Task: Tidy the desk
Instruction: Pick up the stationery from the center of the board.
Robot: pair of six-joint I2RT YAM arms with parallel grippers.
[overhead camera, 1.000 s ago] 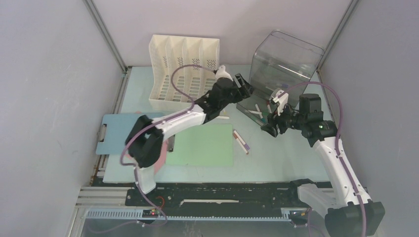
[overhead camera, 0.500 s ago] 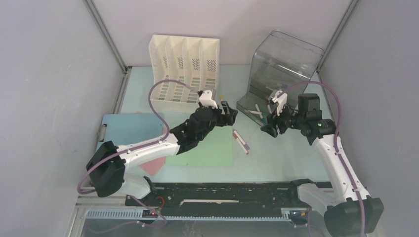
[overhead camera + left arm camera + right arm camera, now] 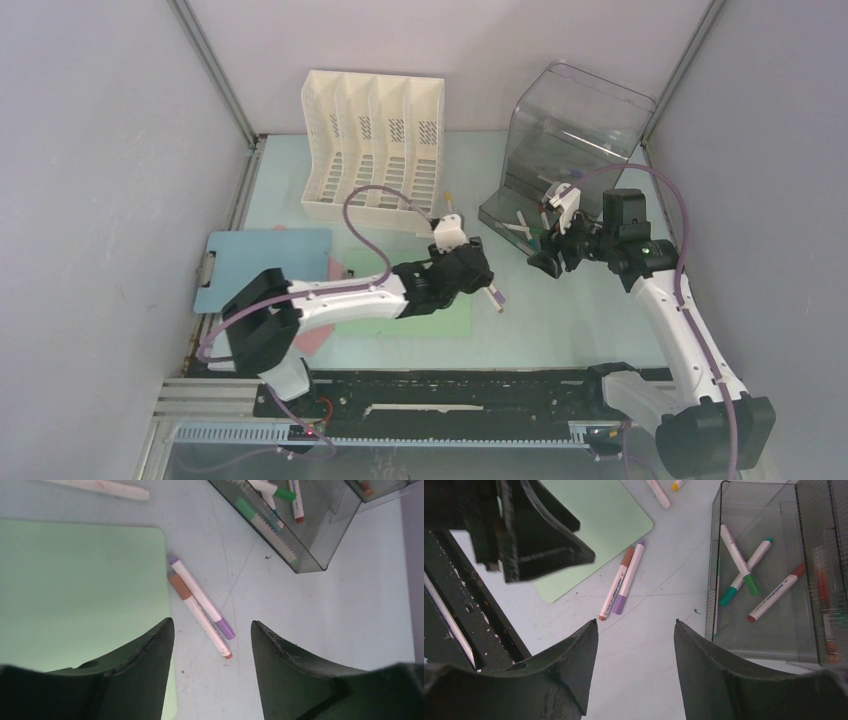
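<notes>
Two markers lie on the desk beside the green board.

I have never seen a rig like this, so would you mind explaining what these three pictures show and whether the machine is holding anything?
Happily. These are two robot arms bolted at the near edge of a desk, each ending in a two-finger gripper. The wide picture comes from a fixed camera above and behind the arms. The other two come from small cameras on each wrist, so the dark shapes at the bottom of those are the gripper's own fingers.

On the desk are a white file rack, a clear bin with several markers inside, a blue clipboard, a green sheet, and two markers lying side by side next to it.

The left gripper hovers over that pair, open. The right gripper is open near the bin. Neither holds anything.
</notes>
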